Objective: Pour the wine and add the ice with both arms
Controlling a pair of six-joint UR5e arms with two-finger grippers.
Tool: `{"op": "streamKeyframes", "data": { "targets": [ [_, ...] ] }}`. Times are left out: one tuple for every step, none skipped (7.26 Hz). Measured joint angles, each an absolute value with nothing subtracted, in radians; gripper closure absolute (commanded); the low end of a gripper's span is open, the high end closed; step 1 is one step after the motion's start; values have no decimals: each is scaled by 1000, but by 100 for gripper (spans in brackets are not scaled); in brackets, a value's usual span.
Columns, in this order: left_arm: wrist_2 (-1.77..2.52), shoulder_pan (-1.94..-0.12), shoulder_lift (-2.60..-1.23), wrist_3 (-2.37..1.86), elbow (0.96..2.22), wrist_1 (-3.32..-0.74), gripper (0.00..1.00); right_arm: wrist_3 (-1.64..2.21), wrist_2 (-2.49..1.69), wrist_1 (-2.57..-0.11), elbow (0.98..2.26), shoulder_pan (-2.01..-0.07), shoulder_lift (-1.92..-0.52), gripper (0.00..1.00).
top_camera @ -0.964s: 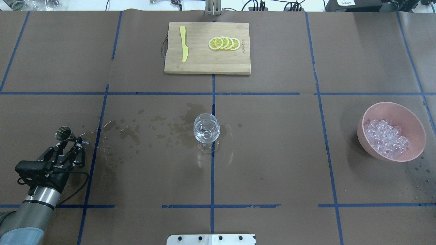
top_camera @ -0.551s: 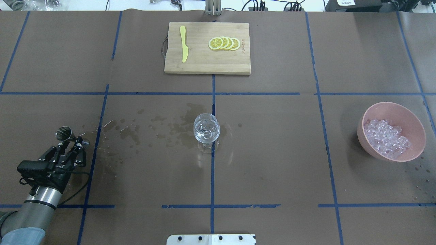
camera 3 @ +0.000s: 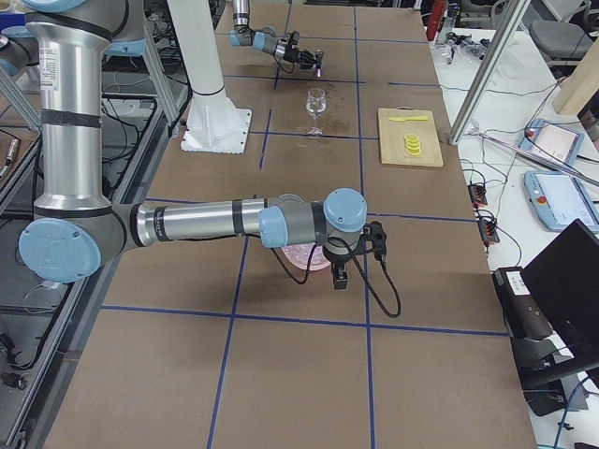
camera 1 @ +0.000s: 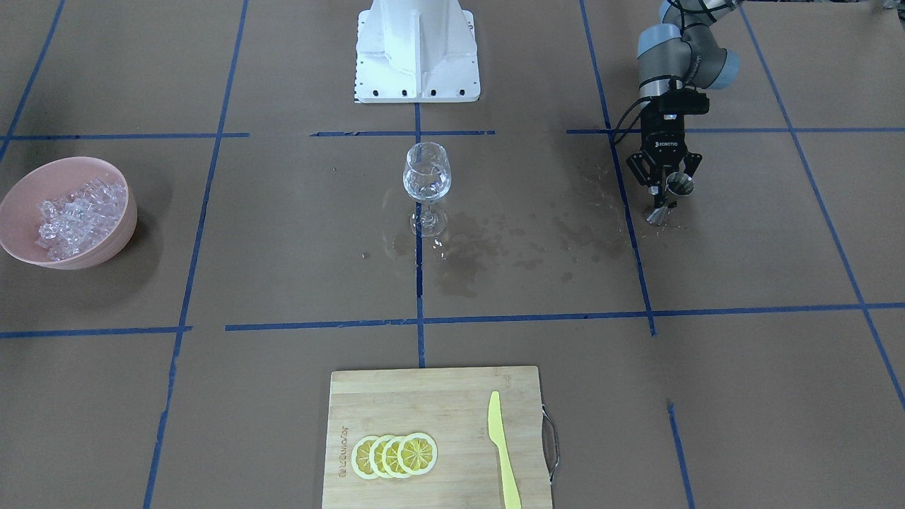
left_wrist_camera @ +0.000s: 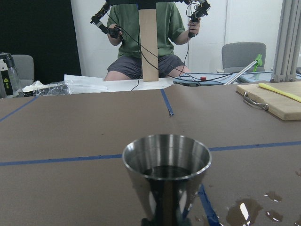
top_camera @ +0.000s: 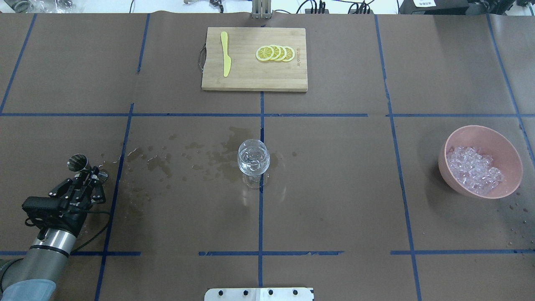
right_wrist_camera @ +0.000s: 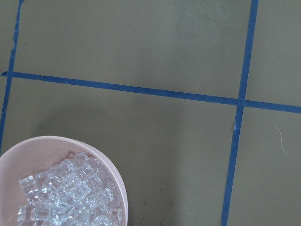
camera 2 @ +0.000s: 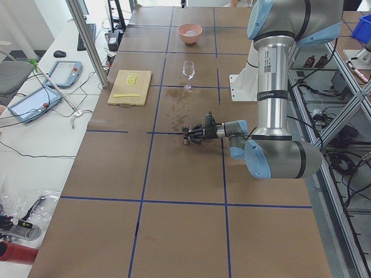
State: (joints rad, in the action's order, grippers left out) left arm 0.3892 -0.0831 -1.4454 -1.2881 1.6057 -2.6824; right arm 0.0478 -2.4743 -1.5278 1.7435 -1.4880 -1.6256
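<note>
left gripper (top_camera: 92, 174) low over table, seemingly clamped on steel jigger (top_camera: 77, 162) | wine glass (top_camera: 253, 161) mid-table, well apart from both sides, held clear wine (top_camera: 252, 168) | ice (top_camera: 474, 170) glassy, heaped in pink bowl (top_camera: 497, 142) | right gripper (camera 3: 339, 277) above bowl, open and empty

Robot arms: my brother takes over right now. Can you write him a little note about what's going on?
Left tool: shut on the steel jigger, upright at the robot's far left, with liquid in it.
Right tool: above the pink bowl; open.
Wine glass: upright at table centre, wet spills beside it.
Ice: in the bowl.
Still to come, probably: the jigger's pour. Then: put the jigger down, move ice into the glass.
</note>
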Motion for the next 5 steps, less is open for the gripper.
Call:
{"op": "streamKeyframes", "data": {
  "targets": [
    [389,-85,-1445,-1280,1625,-2689,100,49,-2474,-1528,1746,-1488,-1624,0],
    [391,-86,-1445,-1248,1650,-2714,100,49,-2474,-1528,1749,-1488,-1620,0],
    [392,-86,-1447,-1185,1670,-2762,100,49,-2474,-1528,1750,-1487,-1613,0],
    [392,-85,-1449,-1107,1687,-2804,100,49,-2474,-1528,1751,-1483,-1603,0],
    [393,-85,-1456,-1052,1707,-2824,100,49,-2474,-1527,1752,-1476,-1594,0]
  ]
}}
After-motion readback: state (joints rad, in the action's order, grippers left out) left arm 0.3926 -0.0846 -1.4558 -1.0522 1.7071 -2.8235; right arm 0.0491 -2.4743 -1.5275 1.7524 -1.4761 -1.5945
